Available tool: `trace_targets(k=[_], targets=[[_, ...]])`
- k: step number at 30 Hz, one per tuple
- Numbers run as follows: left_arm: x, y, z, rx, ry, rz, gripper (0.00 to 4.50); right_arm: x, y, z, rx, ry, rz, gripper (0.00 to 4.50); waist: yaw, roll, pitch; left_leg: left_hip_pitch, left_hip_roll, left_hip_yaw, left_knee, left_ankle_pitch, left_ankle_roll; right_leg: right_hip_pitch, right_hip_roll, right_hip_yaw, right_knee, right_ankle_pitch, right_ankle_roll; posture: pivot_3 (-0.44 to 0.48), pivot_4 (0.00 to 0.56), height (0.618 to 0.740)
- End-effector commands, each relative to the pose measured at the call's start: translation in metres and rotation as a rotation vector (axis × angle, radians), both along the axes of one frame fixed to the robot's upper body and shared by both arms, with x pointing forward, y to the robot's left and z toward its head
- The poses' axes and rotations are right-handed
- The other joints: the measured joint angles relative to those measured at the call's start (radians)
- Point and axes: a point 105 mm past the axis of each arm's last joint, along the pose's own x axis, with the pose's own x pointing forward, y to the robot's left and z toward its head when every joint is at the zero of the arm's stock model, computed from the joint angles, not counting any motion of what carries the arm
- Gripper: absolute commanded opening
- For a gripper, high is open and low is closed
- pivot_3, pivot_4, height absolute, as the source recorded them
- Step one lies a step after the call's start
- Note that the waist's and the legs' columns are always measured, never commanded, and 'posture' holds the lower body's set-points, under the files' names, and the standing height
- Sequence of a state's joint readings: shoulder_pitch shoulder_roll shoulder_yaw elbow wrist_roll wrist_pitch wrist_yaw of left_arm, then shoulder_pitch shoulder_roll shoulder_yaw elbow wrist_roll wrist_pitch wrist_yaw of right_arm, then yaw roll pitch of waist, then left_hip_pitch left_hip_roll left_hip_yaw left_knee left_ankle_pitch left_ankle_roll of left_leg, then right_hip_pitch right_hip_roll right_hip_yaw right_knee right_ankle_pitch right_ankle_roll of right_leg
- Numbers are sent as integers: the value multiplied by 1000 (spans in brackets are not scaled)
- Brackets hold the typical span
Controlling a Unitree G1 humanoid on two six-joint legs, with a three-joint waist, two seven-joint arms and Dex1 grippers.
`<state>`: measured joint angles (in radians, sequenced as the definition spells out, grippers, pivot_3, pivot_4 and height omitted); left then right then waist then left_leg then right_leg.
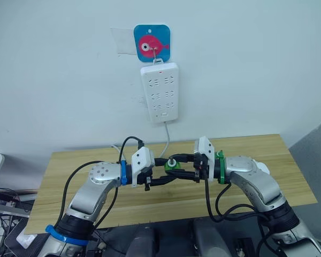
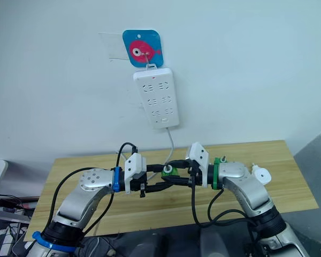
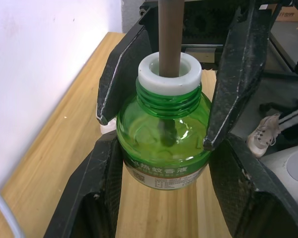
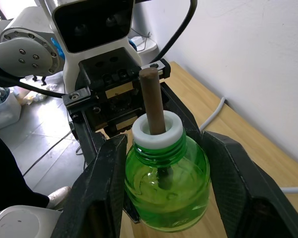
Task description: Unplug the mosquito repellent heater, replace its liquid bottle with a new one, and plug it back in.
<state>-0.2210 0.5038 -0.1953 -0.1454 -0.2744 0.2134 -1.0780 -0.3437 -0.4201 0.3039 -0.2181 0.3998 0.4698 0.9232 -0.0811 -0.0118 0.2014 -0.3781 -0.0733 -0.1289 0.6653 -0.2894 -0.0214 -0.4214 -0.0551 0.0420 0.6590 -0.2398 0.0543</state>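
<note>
The green bottle [image 1: 172, 164] hangs in the air in front of me, above the near half of the wooden table [image 1: 257, 155], caught between both my pincers. It is translucent green and rounded, with a threaded neck and no cap. A white collar [image 3: 168, 72] sits in the mouth, and a brown wick rod [image 4: 153, 101] stands out of it and runs down inside the body. A pale printed label [image 3: 161, 176] wraps the lower part.

My left pincer [image 1: 163, 172] comes in from nine o'clock. Its two black fingers [image 3: 102, 183] are clenched on the bottle's lower body, one flat against each side, with no gap I can see. My right pincer [image 1: 183, 167] comes in from three o'clock and grasps the same bottle. In its wrist view its fingers [image 4: 107, 188] press the green walls just below the shoulder. Both are spread only as wide as the bottle. The two sets of fingers overlap along the bottle, with the tips of the right ones [image 3: 228, 89] lying beside the neck.

The mosquito repellent heater [image 2: 262, 174] lies on the table at about three o'clock from the bottle, past my right forearm and well apart from either pincer. It is small, white and rounded.

At twelve o'clock from the bottle, the long white power strip [image 1: 160, 92] hangs on the wall from a blue plate with a pink fish [image 1: 152, 43]. Its white cable [image 1: 167, 136] drops down onto the table.
</note>
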Motion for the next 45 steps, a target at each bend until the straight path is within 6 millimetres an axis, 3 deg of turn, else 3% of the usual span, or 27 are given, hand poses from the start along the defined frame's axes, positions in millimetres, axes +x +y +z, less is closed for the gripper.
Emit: trace_targets(k=[1, 6, 45], targets=[[-2, -7, 14, -55, -28, -24, 2151, 1, -4, 9, 39, -8, -12, 1986, 0, 0, 0, 0, 0, 0, 0, 0, 0, 0, 0, 0, 0, 0, 0, -104, 186, 740], [-1, -8, 13, -63, -24, -21, 2151, 3, -7, 18, 86, 5, -41, 1986, 0, 0, 0, 0, 0, 0, 0, 0, 0, 0, 0, 0, 0, 0, 0, -110, 185, 740], [3, -8, 14, -59, -31, -14, 2151, 0, -2, 26, 102, -30, -24, 1986, 0, 0, 0, 0, 0, 0, 0, 0, 0, 0, 0, 0, 0, 0, 0, -117, 188, 740]])
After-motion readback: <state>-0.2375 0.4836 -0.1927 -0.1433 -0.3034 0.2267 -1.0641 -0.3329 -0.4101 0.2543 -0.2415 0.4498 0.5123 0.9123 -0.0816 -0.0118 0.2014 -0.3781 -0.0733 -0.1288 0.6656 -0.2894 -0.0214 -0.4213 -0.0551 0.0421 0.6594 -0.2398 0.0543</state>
